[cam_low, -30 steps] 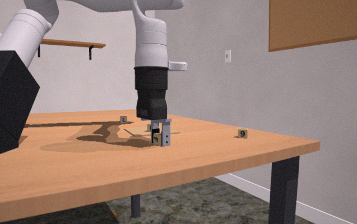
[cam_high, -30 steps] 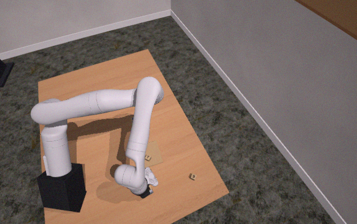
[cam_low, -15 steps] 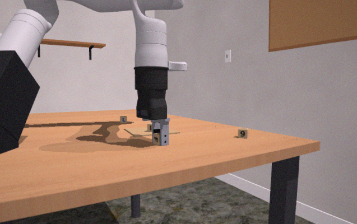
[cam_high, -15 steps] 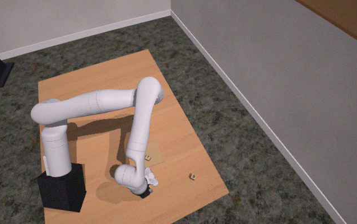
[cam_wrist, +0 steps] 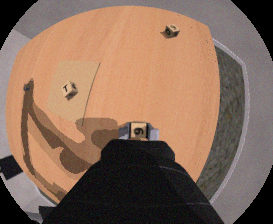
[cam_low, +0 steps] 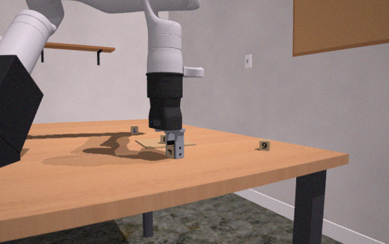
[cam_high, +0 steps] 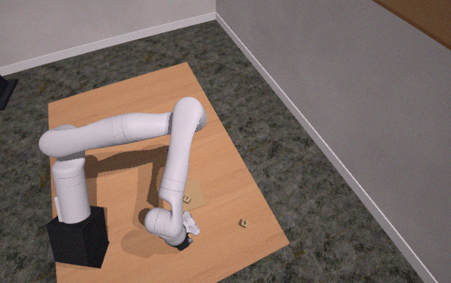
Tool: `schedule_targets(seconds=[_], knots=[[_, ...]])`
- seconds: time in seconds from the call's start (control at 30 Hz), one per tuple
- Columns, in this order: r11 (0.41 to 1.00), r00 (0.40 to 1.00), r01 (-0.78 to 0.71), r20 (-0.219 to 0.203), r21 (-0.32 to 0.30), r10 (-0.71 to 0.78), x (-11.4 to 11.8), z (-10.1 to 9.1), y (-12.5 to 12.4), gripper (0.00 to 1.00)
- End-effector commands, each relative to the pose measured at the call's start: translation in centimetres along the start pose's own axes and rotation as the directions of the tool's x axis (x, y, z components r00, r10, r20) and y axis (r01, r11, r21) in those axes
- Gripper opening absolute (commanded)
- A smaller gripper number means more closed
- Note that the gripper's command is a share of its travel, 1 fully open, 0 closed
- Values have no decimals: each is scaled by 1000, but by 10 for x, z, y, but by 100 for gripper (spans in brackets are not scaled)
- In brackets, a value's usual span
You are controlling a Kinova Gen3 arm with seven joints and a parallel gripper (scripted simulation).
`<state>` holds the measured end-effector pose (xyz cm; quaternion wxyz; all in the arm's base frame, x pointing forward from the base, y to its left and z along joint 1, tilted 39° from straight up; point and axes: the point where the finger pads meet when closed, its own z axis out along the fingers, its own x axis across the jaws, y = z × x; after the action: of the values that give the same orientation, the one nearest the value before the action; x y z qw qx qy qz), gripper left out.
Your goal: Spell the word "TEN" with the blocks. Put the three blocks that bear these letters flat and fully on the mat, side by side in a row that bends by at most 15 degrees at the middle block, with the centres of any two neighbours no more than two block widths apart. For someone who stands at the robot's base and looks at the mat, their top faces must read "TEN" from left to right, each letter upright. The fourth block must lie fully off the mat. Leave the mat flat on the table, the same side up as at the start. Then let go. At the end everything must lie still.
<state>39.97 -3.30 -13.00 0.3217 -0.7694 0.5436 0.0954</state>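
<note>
As the gripper (cam_high: 190,241) (cam_low: 173,152) (cam_wrist: 138,128) meets the desk, block count: four, all small, pale, square-edged cubes.
Fingers: two (cam_low: 179,149) (cam_wrist: 154,134), grey and straight-sided, pinching the held block (cam_low: 170,152) (cam_wrist: 138,130) from both sides; its top carries a dark 6- or 9-like character.
Held block's place: off the mat, near six o'clock from it in the top view.
Mat: one (cam_high: 197,191) (cam_low: 148,146) (cam_wrist: 62,72), thin, tan and flat.
T block: one (cam_high: 186,199) (cam_low: 162,139) (cam_wrist: 69,90), resting on the mat.
9 block: one (cam_high: 243,223) (cam_low: 264,145) (cam_wrist: 171,31), off the mat, toward four o'clock.
L block: one (cam_low: 134,130), off the mat, toward eleven o'clock, mostly hidden from above.
Desk: one (cam_high: 225,177) (cam_low: 221,158) (cam_wrist: 137,55), orange-brown, wood-grained.
Arm: one (cam_high: 179,156) (cam_low: 164,58), smooth, white and rounded.
</note>
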Motion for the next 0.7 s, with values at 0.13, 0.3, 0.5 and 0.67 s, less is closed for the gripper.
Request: schedule_targets(seconds=[0.13, 0.3, 0.5, 0.67], knots=[[1000, 1000, 0, -1, 1, 0, 1, -1, 0, 49], [1000, 1000, 0, -1, 1, 0, 1, -2, 0, 49], [1000, 1000, 0, -1, 1, 0, 1, -22, 0, 49], [1000, 1000, 0, -1, 1, 0, 0, -59, 0, 49]])
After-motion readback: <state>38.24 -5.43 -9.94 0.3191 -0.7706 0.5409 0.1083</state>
